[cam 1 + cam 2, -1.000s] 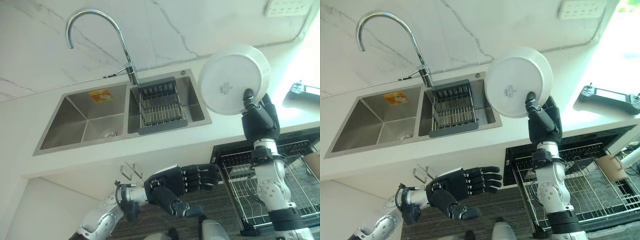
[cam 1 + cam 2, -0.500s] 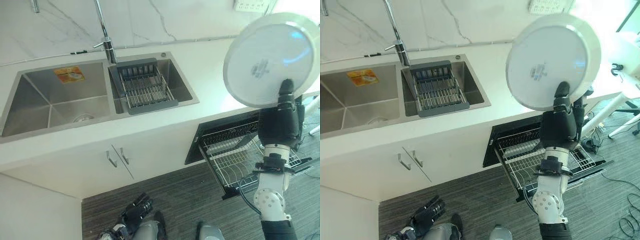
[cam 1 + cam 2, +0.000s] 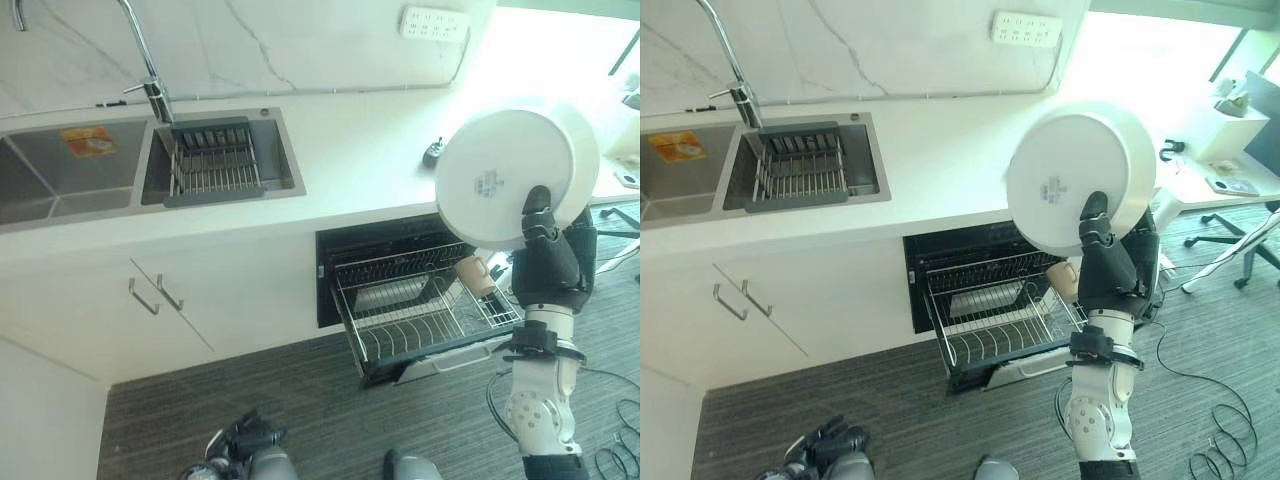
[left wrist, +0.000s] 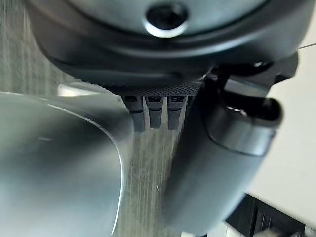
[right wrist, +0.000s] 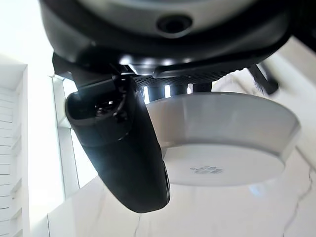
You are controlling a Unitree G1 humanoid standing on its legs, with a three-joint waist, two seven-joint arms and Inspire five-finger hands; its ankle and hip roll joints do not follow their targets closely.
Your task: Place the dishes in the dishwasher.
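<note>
Since a second ago the left hand (image 3: 243, 440) has dropped low near the floor, its fingers unreadable, while the right hand (image 3: 550, 262) still pinches the white dish (image 3: 512, 177) upright above the dishwasher rack (image 3: 425, 310), out past the worktop's (image 3: 380, 160) front edge.

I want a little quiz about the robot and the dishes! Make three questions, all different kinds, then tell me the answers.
1. True or false: the right hand holds a white bowl up with its underside facing the head camera.
2. Pick one. The dishwasher rack is: A) pushed in behind a shut door, B) pulled out over the floor, C) sitting in the sink.
3. Fill in: the dark drainer basket sits in the sink basin nearest the ____.

Key: 1 true; 2 B; 3 dishwasher. The left hand hangs low by the floor, and its fingers are too small to read.
</note>
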